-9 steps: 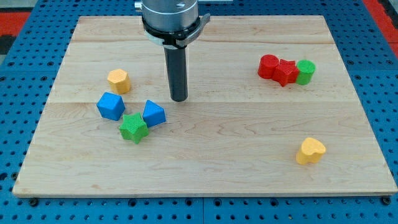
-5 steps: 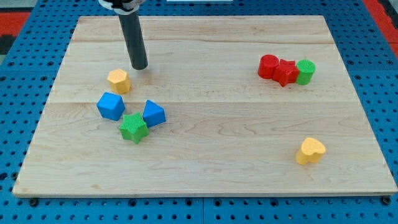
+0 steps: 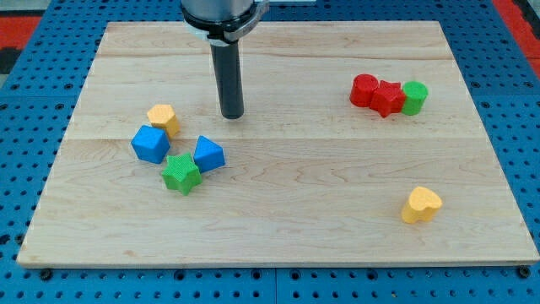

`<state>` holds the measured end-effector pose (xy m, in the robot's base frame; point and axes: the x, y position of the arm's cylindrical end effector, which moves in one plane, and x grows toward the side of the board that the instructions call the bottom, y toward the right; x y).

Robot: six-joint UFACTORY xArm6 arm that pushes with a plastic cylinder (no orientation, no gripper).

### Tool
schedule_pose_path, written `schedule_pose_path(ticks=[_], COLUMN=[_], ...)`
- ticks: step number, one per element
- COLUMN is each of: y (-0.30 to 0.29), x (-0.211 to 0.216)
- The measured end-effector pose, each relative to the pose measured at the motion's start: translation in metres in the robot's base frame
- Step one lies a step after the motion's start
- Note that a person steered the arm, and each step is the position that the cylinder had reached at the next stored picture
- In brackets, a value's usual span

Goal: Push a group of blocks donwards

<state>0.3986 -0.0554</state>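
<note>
My tip [image 3: 232,115] rests on the wooden board [image 3: 278,211], up and to the right of a cluster at the view's left. The cluster holds a yellow hexagonal block [image 3: 162,119], a blue cube [image 3: 150,143], a blue block [image 3: 207,154] and a green star block [image 3: 180,173]. The yellow block touches the blue cube's top corner. My tip stands apart from all of them, nearest the blue block below it and the yellow block to its left.
At the view's upper right a red round block [image 3: 364,89], a red star block [image 3: 389,97] and a green cylinder [image 3: 414,97] sit in a touching row. A yellow heart block [image 3: 420,205] lies alone at the lower right.
My tip went up-left to beside the yellow block, then came back right and down. The yellow block has shifted slightly down, toward the blue cube.
</note>
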Motion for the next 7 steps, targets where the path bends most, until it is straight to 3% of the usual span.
schedule_pose_path(ticks=[3,4,5,6,7], y=[0.000,-0.049,-0.137,-0.135,-0.085], x=[-0.020,-0.036,-0.037,-0.019,0.008])
